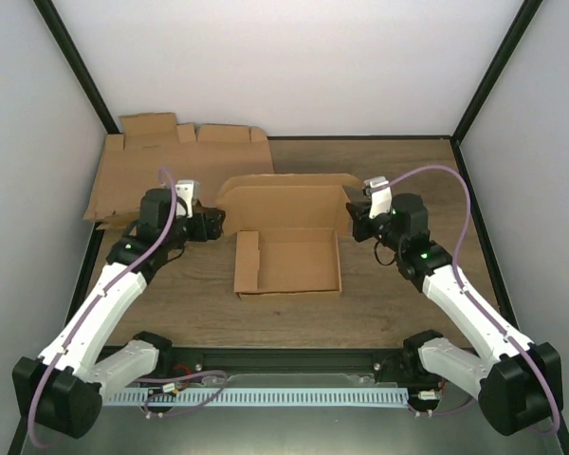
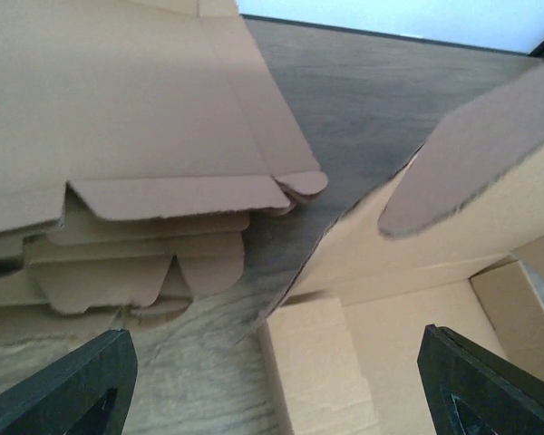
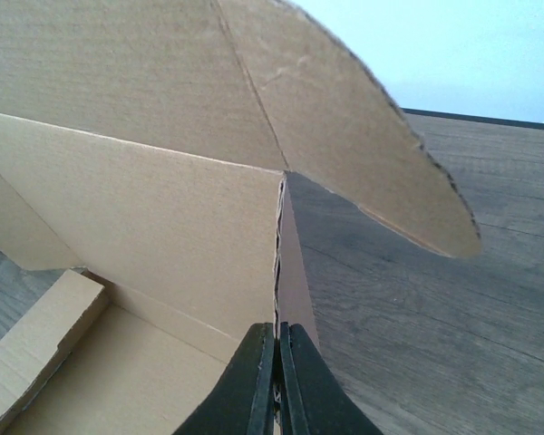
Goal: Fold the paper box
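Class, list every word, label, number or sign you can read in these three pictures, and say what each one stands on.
No text can be read in any view.
The paper box and the pile of flat blanks are plain brown cardboard.
The white strip along the near edge shows a fine pattern, too small to read.

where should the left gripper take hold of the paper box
Probably the raised rounded flap at the paper box's left rear corner: it stands free, thin edge toward the left gripper, so come in from the left with jaws straddling it.
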Controlling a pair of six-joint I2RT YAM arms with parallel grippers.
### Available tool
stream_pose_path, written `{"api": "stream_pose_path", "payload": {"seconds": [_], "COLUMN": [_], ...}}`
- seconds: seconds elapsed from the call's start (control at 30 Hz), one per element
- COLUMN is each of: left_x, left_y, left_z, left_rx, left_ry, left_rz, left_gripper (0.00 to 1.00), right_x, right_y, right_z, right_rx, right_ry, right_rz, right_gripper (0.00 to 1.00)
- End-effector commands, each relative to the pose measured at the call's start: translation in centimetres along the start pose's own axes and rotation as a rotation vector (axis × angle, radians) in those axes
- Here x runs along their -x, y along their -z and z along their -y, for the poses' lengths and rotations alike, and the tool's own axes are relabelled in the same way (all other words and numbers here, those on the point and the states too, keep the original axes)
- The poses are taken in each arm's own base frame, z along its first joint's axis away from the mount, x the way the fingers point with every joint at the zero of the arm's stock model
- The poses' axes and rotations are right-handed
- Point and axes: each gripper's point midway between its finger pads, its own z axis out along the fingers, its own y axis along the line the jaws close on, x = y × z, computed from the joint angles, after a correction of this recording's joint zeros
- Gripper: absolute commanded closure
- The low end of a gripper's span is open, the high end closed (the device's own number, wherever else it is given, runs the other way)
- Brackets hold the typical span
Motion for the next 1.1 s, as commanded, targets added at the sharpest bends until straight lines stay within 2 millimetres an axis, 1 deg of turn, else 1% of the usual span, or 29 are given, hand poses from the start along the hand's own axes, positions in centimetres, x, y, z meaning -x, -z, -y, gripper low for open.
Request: {"api": "stream_pose_path", "payload": {"seconds": [0.0, 0.03, 0.1, 0.2, 0.27, 0.3, 0.4, 0.47, 0.5, 0.6, 0.67, 0.77, 0.93, 1.03, 1.07], "left_x": [2.1, 2.3, 2.4, 1.8, 1.5, 1.4, 1.7, 2.1, 2.3, 2.5, 2.4, 1.5, 0.0, -1.6, -2.6], "left_y": [-0.8, -1.0, -1.7, -3.1, -3.8, -3.9, -3.6, -3.2, -3.1, -3.0, -3.2, -3.7, -4.2, -4.2, -4.3], "left_z": [2.0, 2.3, 2.7, 3.1, 3.4, 3.4, 3.5, 4.1, 4.4, 5.1, 5.6, 6.1, 5.5, 5.2, 5.0], "left_rx": [-0.146, -0.169, -0.196, -0.227, -0.244, -0.247, -0.237, -0.228, -0.221, -0.195, -0.2, -0.199, -0.177, -0.187, -0.193], "left_ry": [-0.035, -0.049, -0.063, -0.063, -0.053, -0.041, -0.012, 0.002, 0.004, 0.032, 0.068, 0.099, 0.111, 0.149, 0.168], "left_rz": [0.065, 0.07, 0.066, 0.016, -0.017, -0.026, -0.014, 0.001, 0.002, 0.005, 0.01, 0.003, -0.013, -0.027, -0.038], "left_gripper": [0.12, 0.13, 0.21, 0.4, 0.56, 0.63, 0.81, 0.89, 0.91, 0.93, 0.94, 0.95, 0.95, 0.95, 0.95], "right_x": [-0.2, 0.0, 0.0, 0.1, 0.3, 0.2, 0.4, 0.5, 0.6, 0.7, 0.5, 0.0, -0.9, -1.7, -1.9], "right_y": [-0.1, -0.1, -0.1, -0.3, -0.3, -0.4, -0.5, -0.6, -0.7, -1.0, -1.2, -1.7, -1.8, -1.6, -1.5], "right_z": [-0.5, -0.6, -0.6, -0.5, -0.5, -0.5, -0.7, -0.9, -1.1, -1.4, -1.2, -1.6, -2.6, -2.8, -3.0], "right_rx": [0.027, 0.03, 0.032, 0.028, 0.027, 0.027, 0.031, 0.02, 0.011, -0.032, -0.069, -0.087, -0.093, -0.099, -0.094], "right_ry": [-0.007, -0.004, -0.003, -0.015, -0.035, -0.047, -0.099, -0.131, -0.143, -0.179, -0.219, -0.259, -0.285, -0.31, -0.317], "right_rz": [-0.039, -0.036, -0.039, -0.043, -0.045, -0.05, -0.053, -0.061, -0.064, -0.072, -0.079, -0.09, -0.099, -0.113, -0.119], "right_gripper": [0.99, 0.99, 0.99, 0.99, 0.99, 0.99, 0.99, 0.99, 0.99, 0.99, 0.99, 0.99, 0.99, 0.99, 0.99]}}
